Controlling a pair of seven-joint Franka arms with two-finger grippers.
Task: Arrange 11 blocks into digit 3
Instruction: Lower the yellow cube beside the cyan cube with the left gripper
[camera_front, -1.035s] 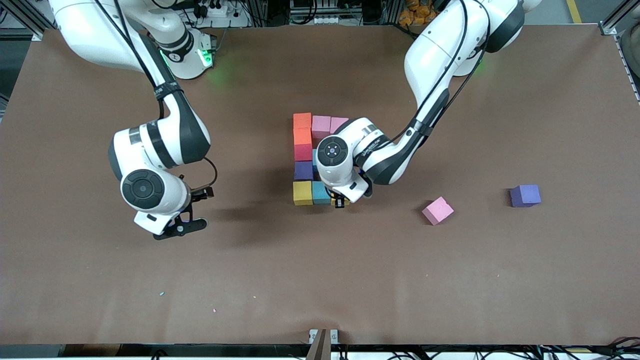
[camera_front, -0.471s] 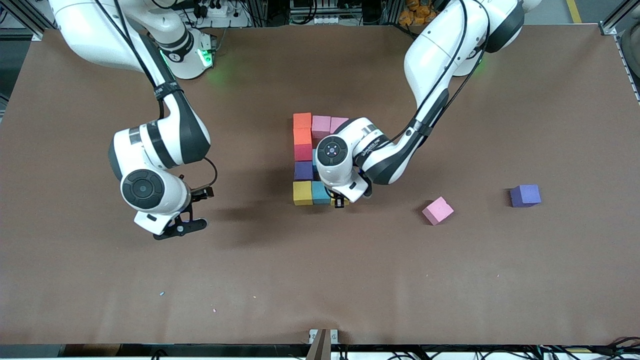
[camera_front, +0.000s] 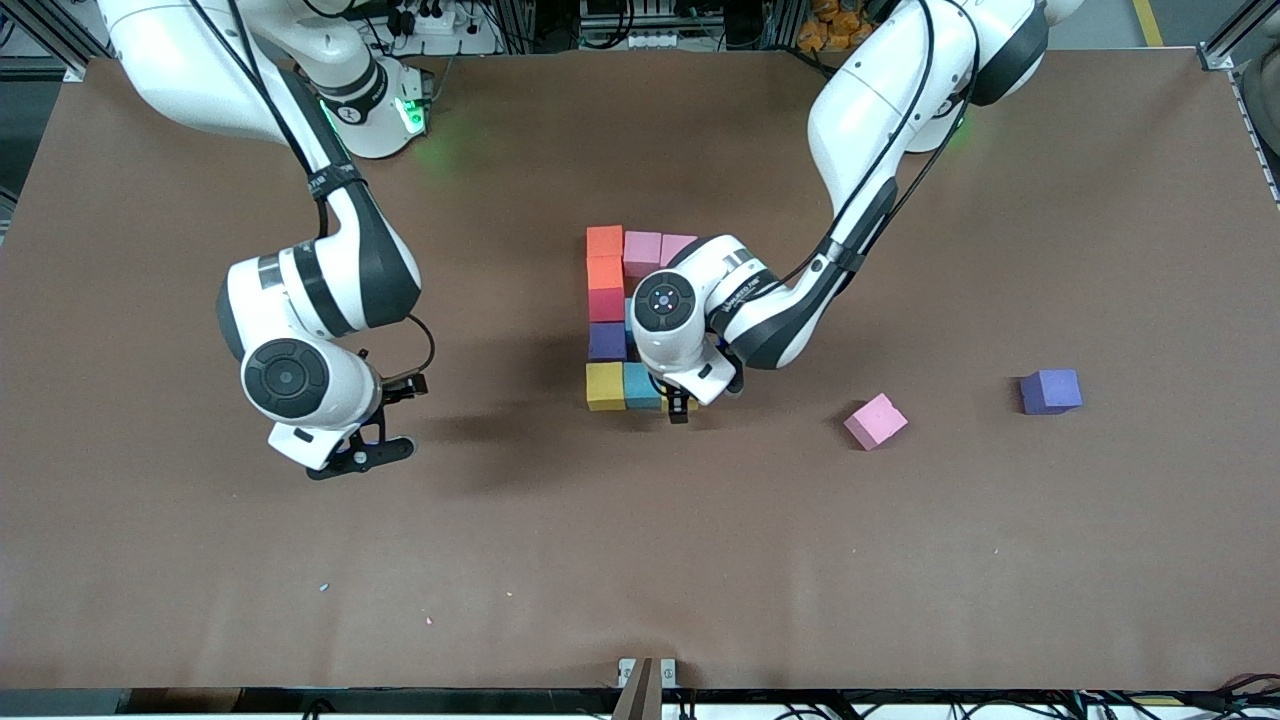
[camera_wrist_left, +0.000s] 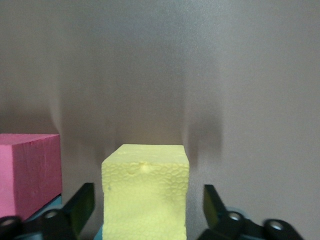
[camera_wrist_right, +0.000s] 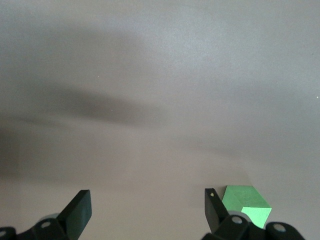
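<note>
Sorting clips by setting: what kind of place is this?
Probably a robotics lab: two white arms work over a brown-covered table framed by aluminium rails, with small matte foam cubes and cables along its edge.

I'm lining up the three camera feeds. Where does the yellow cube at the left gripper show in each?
Front view: yellow cube barely peeks out under the left gripper, beside the teal cube.
Left wrist view: centre bottom, between the open fingers.
Right wrist view: not in it.
Shared landmark: the brown table.

I see broad matte brown table (camera_front: 640, 560), aluminium frame rails (camera_front: 1240, 35) at corners, cables (camera_front: 640, 20) along robot-base edge.
</note>
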